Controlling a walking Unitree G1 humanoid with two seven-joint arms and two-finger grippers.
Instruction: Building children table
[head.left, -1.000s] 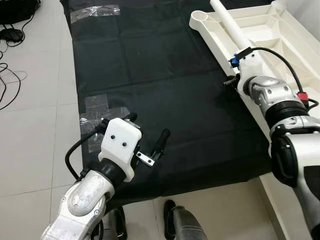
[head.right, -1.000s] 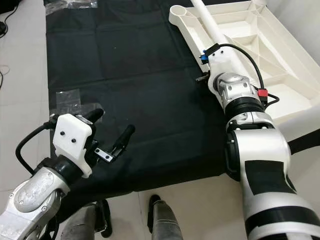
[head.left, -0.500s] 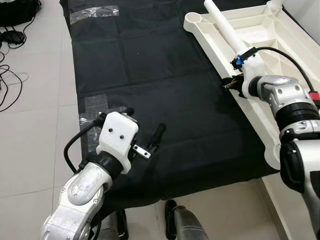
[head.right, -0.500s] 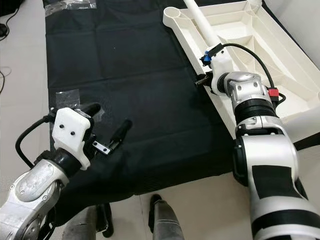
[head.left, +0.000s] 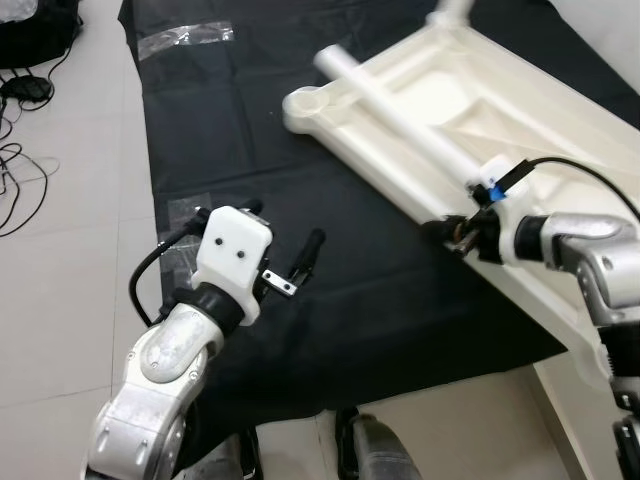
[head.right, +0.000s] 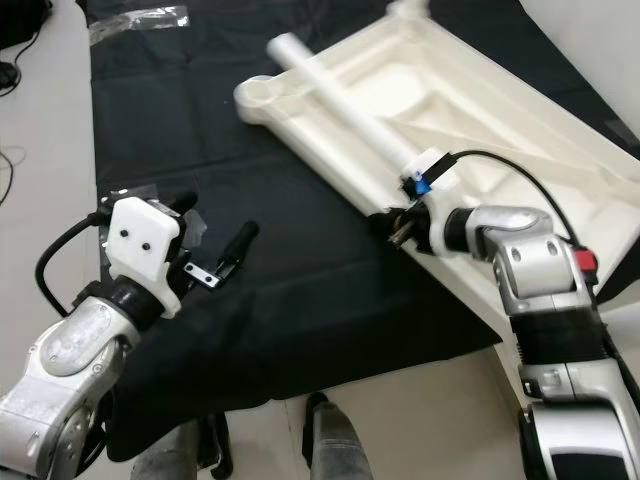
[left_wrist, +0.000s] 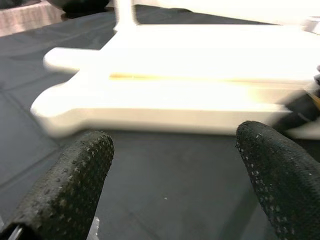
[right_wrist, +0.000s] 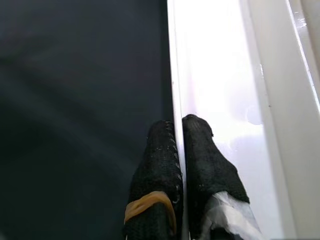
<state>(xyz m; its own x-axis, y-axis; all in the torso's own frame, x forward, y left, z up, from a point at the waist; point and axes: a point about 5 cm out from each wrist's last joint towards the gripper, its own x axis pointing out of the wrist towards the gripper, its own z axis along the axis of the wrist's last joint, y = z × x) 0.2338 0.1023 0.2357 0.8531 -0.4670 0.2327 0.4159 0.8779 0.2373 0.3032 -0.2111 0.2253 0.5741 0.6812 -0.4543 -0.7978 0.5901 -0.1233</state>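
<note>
Pale tiled floor (head.left: 60, 300) under a table covered with a black cloth (head.left: 250, 130), with cables (head.left: 20, 180) at the far left and clear tape (head.left: 185, 35) on the cloth's far edge; a second tape patch (head.left: 185, 215) lies near the left arm. Left claw (head.left: 285, 250) hovers over the cloth, its two black fingers (left_wrist: 75, 185) spread apart, clamping nothing, pointing toward the table. The white plastic tabletop (head.left: 480, 130) lies upside down, set diagonally on the cloth's right half, ribbed underside up, with a round leg socket (head.left: 310, 103) at its near-left corner. A white leg (head.left: 400, 120) lies along the underside just inside the near rim. Right claw (head.left: 452, 228) sits at that near rim (right_wrist: 200, 75), fingers (right_wrist: 160, 160) pressed together on the thin edge, one on the cloth side, one on the tabletop side.
</note>
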